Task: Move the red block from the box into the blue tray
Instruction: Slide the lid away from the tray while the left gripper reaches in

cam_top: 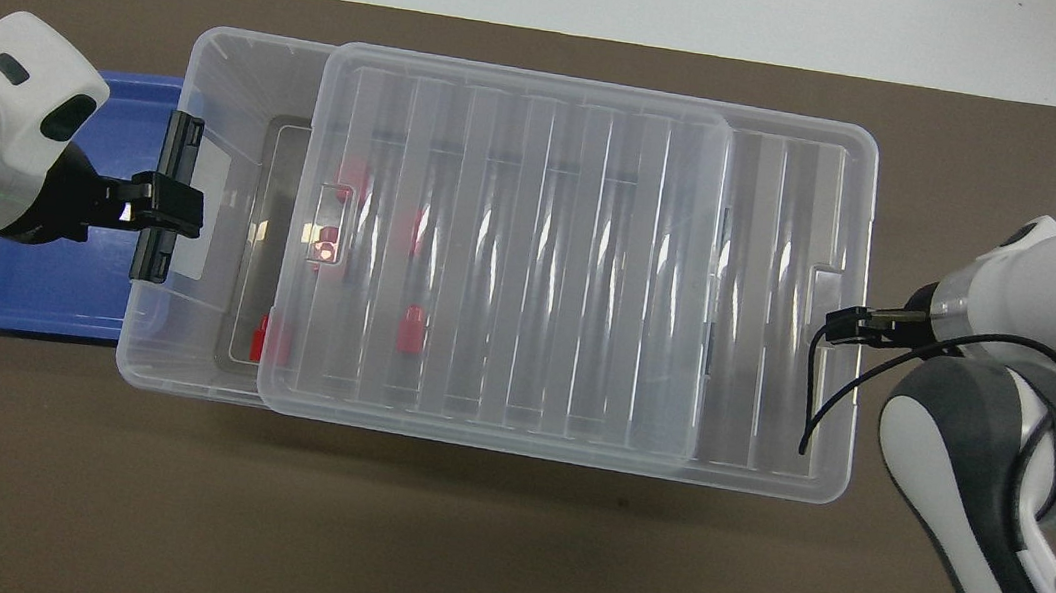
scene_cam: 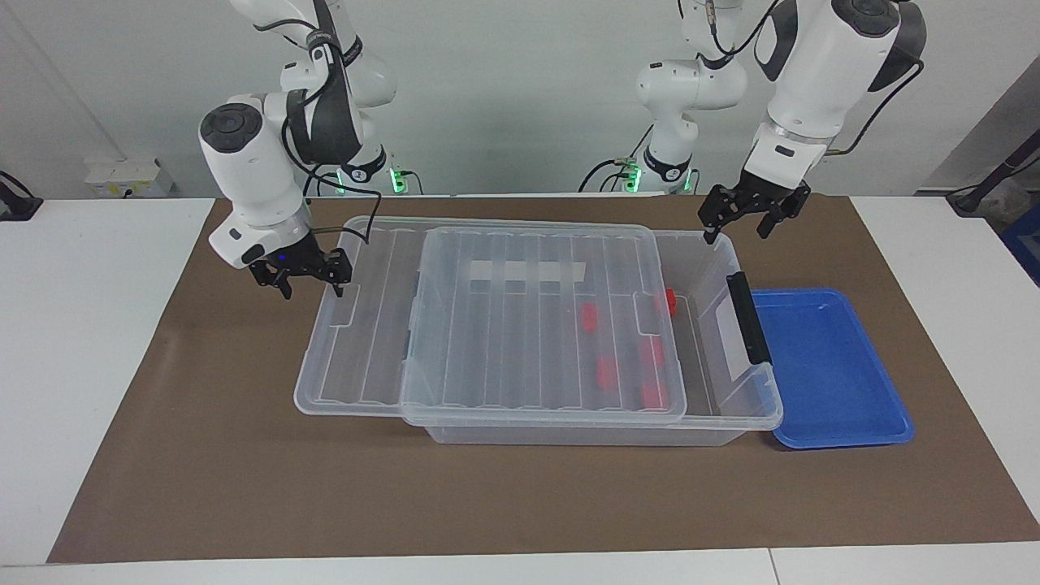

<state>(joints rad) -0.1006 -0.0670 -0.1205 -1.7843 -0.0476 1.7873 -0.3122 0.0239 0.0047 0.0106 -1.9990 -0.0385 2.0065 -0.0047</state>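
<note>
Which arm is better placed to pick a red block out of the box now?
Left. The left gripper hangs open over the uncovered end of the box, where a red block lies exposed; the blue tray is beside that end. The right gripper is by the lid, at the right arm's end.

The clear box lies lengthwise across the brown mat, its ribbed lid shifted toward the right arm's end, overhanging there and leaving a strip of the box uncovered. The right gripper sits at the lid's overhanging short edge. The left gripper is over the box's black clip handle, with the blue tray just beside it. Red blocks show through the lid, one at its edge.
</note>
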